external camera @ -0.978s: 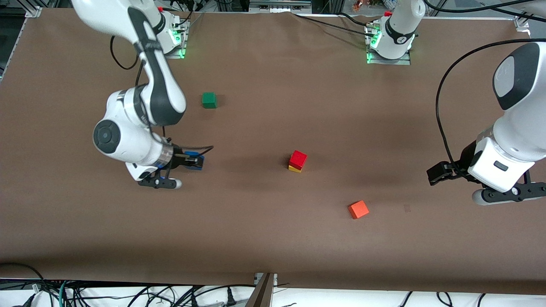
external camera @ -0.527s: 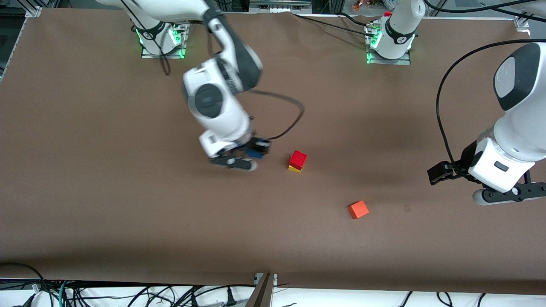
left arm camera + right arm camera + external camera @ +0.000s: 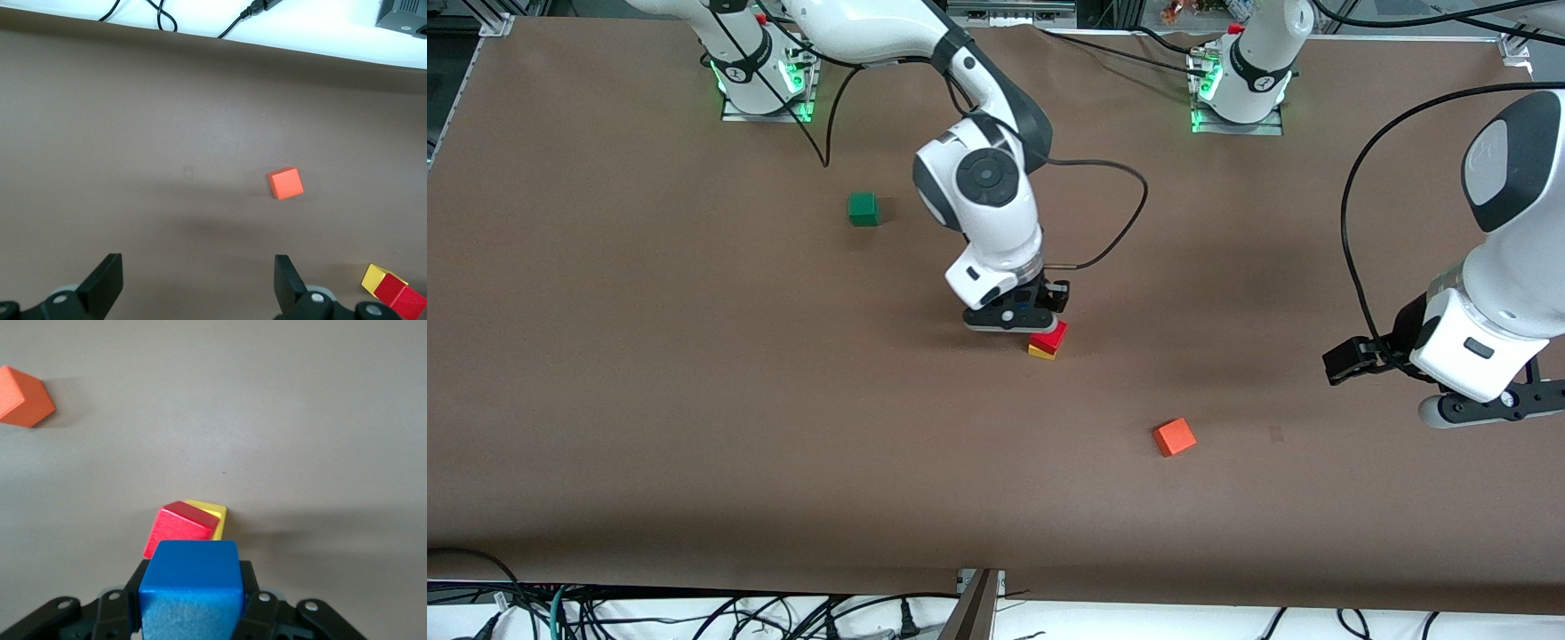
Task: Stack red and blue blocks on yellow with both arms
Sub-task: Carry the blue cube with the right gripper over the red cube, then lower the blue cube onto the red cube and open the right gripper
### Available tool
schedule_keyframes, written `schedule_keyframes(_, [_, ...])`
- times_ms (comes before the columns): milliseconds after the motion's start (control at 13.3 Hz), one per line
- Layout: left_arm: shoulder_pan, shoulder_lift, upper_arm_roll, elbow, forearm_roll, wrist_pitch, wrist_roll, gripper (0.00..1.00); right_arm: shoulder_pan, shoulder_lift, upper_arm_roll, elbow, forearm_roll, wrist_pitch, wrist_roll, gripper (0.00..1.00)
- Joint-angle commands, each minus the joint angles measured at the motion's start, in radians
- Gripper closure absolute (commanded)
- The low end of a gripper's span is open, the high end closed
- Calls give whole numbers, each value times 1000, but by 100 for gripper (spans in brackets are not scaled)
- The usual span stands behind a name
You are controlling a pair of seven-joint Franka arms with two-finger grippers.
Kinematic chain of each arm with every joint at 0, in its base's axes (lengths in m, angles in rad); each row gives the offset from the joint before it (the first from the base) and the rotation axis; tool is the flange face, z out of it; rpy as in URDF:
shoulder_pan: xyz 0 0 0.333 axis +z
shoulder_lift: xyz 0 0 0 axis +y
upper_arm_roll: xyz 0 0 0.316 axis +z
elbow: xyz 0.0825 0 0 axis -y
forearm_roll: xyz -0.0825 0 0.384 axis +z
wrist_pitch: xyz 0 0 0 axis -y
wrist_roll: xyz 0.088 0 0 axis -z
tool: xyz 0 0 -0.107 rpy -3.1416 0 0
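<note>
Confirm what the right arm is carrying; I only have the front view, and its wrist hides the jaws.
Observer: The right gripper holds the blue cube, jaws shut on its sides.
Operator: Is it lined up over the red cube?
Observer: Not quite, by the right wrist view. The red cube and a corner of the yellow cube under it show just ahead of the blue one.
Operator: And the left gripper?
Observer: The left gripper waits over bare table, jaws wide open and empty.
</note>
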Motion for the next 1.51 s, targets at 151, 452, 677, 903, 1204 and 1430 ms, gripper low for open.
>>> schedule_keyframes(151, [23,-19,-16,-14,25,-12,0,0,28,61,-14,44,-55,99,13,69])
schedule_keyframes(452, [49,-43,-16,-25,23,-16,5,0,31,65,-13,44,-72,102,13,68])
schedule_keyframes(677, [78,-101,-14,-74,19,-85,8,0,33,67,-10,42,-81,104,13,67])
schedule_keyframes(903, [80,-248,47,-232,-50,-96,57,0,33,81,-11,42,-82,125,15,67])
schedule_keyframes(1204, [74,-348,139,-359,-124,-113,250,0,36,96,-11,42,-86,141,15,53])
schedule_keyframes(1430, [48,-399,187,-436,-201,-98,250,0,34,93,-11,42,-86,139,15,10])
